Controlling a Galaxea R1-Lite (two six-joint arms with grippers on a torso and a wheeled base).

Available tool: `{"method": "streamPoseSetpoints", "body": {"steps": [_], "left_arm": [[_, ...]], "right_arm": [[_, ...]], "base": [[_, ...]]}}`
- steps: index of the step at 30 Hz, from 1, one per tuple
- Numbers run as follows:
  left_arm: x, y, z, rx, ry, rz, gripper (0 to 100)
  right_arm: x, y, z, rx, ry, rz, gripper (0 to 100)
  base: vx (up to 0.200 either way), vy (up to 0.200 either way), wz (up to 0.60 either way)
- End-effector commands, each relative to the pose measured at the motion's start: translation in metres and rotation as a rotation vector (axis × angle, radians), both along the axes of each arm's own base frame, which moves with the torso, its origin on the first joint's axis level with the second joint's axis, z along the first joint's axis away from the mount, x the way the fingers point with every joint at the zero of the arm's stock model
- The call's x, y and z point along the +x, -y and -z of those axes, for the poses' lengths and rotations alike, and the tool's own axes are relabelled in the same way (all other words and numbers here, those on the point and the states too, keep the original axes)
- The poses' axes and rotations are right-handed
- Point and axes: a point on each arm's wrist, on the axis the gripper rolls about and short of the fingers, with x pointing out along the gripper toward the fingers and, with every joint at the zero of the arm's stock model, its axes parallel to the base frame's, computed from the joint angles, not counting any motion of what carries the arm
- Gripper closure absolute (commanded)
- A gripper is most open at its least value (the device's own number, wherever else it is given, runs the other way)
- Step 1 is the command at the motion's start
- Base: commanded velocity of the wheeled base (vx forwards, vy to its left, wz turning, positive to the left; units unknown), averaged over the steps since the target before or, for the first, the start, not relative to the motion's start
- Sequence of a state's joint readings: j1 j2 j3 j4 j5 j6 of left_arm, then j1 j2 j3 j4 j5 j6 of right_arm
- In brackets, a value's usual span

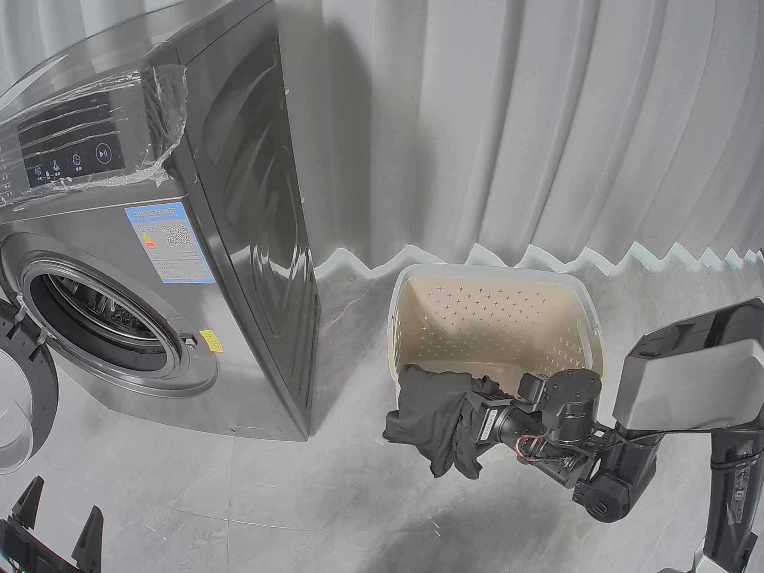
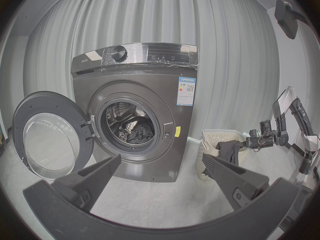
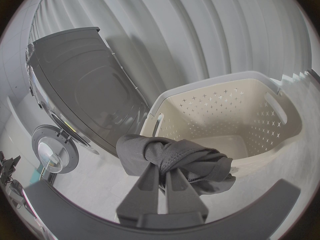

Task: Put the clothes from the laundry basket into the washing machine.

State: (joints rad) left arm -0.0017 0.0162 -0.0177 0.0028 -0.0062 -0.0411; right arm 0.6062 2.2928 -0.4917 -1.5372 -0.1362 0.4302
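The garment [image 3: 186, 157] pinched in the right pincer [image 3: 162, 170] is soft, matt dark cloth, creased; the pincer's fingers [image 3: 146, 190] are matt grey plastic. Just behind the pincer, the laundry basket [image 3: 213, 110] is smooth cream plastic. Well apart from it, the washing machine [image 1: 247, 200] has satin grey metal sides and crinkled clear film [image 1: 159, 105] over its glossy panel [image 1: 72, 153]; the floor [image 1: 318, 503] beneath is polished, stone-like tile

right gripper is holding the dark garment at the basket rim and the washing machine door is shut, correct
Not quite: the washing machine door is open, swung wide to the side, as the left wrist view shows. The rest holds: the right gripper is shut on the dark garment at the laundry basket rim.
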Motion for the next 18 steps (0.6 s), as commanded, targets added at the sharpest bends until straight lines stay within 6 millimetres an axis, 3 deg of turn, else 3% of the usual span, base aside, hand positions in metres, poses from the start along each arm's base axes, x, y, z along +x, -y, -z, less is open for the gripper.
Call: {"method": "streamPoseSetpoints", "body": {"steps": [1,13,18], "left_arm": [[0.0,0.0,0.004,0.0,0.0,0.0,0],[0.0,0.0,0.004,-0.002,0.0,0.0,0],[0.0,0.0,0.004,-0.002,0.0,0.0,0]], "right_arm": [[-0.01,0.007,-0.019,0.009,0.036,-0.004,100],[-0.033,0.022,-0.089,-0.027,0.274,-0.029,100],[-0.041,0.032,-0.103,-0.098,0.346,-0.023,100]], "base": [[0.0,0.0,0.0],[0.0,0.0,0.0],[0.0,0.0,0.0]]}}
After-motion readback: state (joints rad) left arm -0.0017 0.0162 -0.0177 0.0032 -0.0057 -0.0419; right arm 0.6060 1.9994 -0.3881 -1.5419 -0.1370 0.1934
